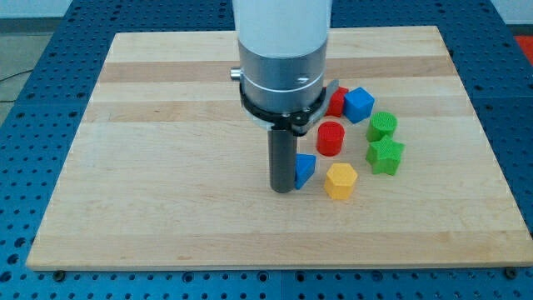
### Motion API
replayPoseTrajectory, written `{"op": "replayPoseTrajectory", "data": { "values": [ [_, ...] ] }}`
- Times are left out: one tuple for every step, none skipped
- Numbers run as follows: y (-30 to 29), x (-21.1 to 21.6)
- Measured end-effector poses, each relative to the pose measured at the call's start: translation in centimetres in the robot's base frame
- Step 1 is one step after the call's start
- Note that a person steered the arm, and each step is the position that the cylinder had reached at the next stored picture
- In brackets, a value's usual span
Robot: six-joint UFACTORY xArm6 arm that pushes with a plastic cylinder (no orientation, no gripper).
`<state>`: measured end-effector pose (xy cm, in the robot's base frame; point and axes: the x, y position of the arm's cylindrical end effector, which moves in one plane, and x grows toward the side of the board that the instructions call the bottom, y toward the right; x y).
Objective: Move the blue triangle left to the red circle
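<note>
One blue triangle (pixel 305 169) touches the tip (pixel 282 190) on its right, below-left of the red circle (pixel 331 138), beside the yellow hexagon (pixel 341 181); no fingers on rod

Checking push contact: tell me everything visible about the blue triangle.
The blue triangle is a small matte, plastic-looking wedge lying flat on the wooden board. Its left part is hidden behind my tip, which sits right against it. The red circle stands just up-right, the yellow block just right; neither clearly touches it.
</note>
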<state>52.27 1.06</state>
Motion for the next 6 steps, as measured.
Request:
{"op": "replayPoseTrajectory", "data": {
  "values": [
    [4.4,2.8],
    [6.9,2.7],
    [3.0,2.5],
    [1.9,0.5],
    [1.9,0.2],
    [1.9,-0.7]
  ]
}}
